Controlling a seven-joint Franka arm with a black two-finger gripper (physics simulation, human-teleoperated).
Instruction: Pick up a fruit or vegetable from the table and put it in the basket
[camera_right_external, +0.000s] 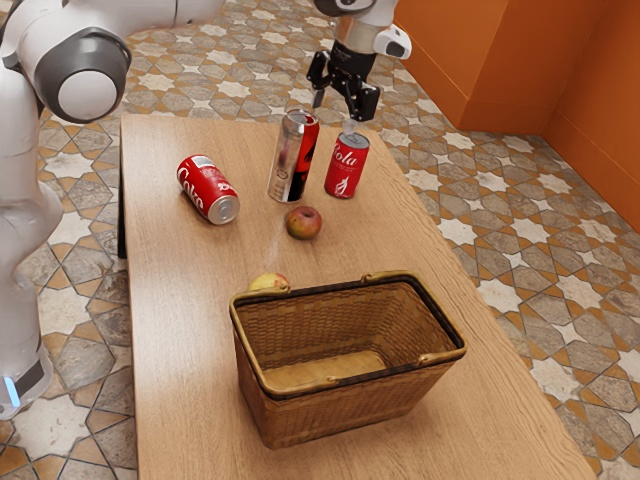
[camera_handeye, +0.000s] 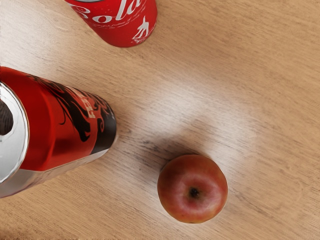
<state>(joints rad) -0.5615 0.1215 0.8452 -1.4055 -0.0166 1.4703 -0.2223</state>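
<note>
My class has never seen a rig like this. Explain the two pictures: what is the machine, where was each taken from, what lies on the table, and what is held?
The machine is a jointed robot arm, drawn by a simulator. It ends in a black gripper, a hand with two fingers.

The exterior view comes from a camera beside the arm. The wrist view comes from a camera on the arm's hand, looking down past two cans to an apple.

On the wooden table are a tall can and a shorter red can, both standing, and a Coke can on its side. Near the tall can is the reddish apple. A yellowish fruit is partly hidden by the wicker basket.

Nothing is held: the fingers are apart, with nothing between them.
</note>
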